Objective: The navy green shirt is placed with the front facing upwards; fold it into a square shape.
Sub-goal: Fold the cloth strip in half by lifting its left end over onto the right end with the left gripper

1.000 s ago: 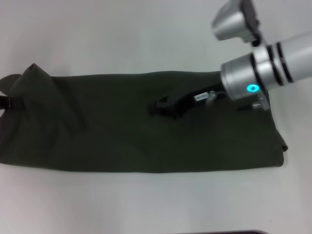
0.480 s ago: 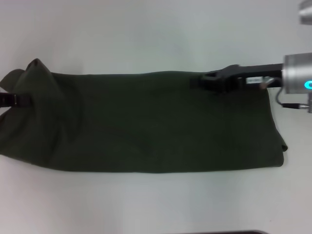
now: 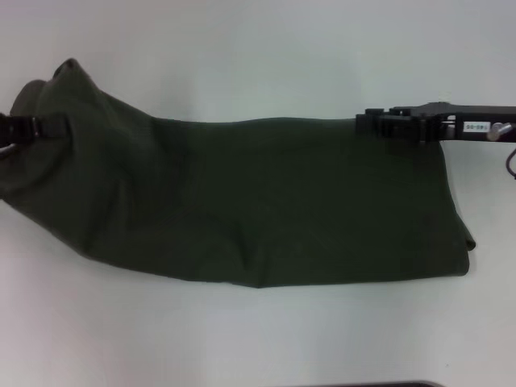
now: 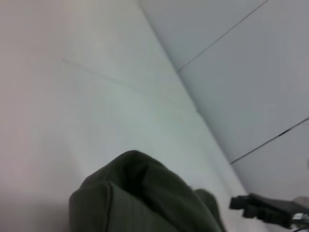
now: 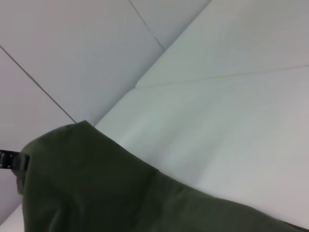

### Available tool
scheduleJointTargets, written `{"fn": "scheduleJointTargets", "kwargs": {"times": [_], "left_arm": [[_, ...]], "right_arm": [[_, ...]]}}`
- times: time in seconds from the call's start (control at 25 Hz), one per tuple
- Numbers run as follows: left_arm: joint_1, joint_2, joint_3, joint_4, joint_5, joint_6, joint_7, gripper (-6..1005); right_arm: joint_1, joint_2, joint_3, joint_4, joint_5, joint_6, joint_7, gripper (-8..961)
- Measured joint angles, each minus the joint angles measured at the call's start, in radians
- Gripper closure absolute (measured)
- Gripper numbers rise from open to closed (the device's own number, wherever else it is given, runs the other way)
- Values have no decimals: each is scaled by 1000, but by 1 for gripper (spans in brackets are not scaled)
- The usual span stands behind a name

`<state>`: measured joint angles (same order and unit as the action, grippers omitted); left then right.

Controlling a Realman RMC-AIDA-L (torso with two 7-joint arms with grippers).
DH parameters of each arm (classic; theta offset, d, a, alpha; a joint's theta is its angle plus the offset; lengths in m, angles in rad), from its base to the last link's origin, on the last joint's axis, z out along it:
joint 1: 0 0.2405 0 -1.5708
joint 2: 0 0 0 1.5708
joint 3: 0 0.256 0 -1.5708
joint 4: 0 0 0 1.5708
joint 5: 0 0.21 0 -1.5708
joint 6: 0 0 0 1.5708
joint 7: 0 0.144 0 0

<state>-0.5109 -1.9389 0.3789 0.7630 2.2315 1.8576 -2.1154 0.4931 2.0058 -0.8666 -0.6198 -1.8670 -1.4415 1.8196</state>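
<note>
Stretched lengthwise across the table (image 3: 258,48): the navy green shirt (image 3: 266,201), left end raised off the surface at the left gripper (image 3: 28,129). Over the shirt's far right corner: the right gripper (image 3: 375,125).

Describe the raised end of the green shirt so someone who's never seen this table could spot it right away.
On the white table lies one long dark olive-green shirt, folded into a band. Follow it to the robot's left: that end bunches up into a peak where the left gripper meets it. The other end, by the right gripper, lies flat.
</note>
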Motion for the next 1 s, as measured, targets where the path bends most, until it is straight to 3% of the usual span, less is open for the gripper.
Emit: {"fn": "scheduleJointTargets", "kwargs": {"times": [0.44,1.0], "left_arm": [[-19,-23,1,17,-41,15,-5,860],[-22,-26,-1,31,-70,32,-10,854]], "right_arm": [[-1,-14,12,-1,3,-21,11,603],[17,-23,16,-2,6,-22,13,603]]}}
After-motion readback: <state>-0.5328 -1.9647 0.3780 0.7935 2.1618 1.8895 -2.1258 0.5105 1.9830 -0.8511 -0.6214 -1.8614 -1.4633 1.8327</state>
